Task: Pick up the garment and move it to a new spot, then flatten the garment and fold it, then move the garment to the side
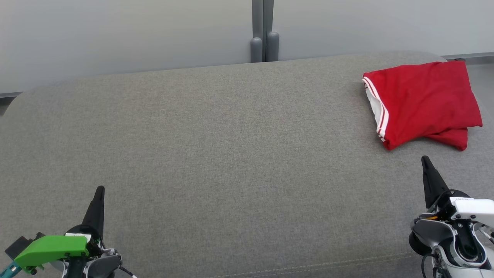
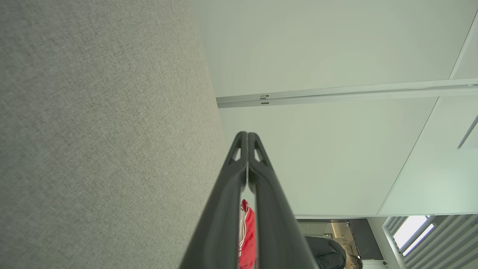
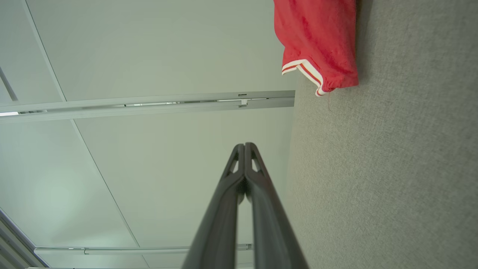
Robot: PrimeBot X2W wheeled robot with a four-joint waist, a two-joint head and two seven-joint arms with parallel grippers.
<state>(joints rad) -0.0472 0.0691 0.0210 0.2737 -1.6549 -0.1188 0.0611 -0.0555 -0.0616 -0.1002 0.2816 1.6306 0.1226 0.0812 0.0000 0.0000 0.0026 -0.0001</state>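
Grey woven fabric covers the desk (image 1: pixel 231 154), which spans nearly the whole head view, with a pale wall (image 1: pixel 115 34) and a grey post (image 1: pixel 264 31) behind it at 12 o'clock.

At 7 o'clock the left end effector (image 1: pixel 99 191) hangs over the desk's near part with its two dark fingers pressed together into a single point, holding nothing. Its own wrist view shows the same left end effector (image 2: pixel 247 135) with tips touching and only a thin slit lower down. A green cover (image 1: pixel 54 247) sits on the wrist behind it.

At 4 o'clock the right end effector (image 1: pixel 425 160) is likewise narrowed to a point and empty. In the right wrist view its tips (image 3: pixel 245 145) meet. A white housing (image 1: pixel 472 206) caps that wrist.

The garment (image 1: pixel 424 100), red with white-striped trim, lies folded in a compact bundle on the desk at 2 o'clock, near the far right corner, apart from both end effectors and nearer the right one. It appears at 1 o'clock in the right wrist view (image 3: pixel 317 37).
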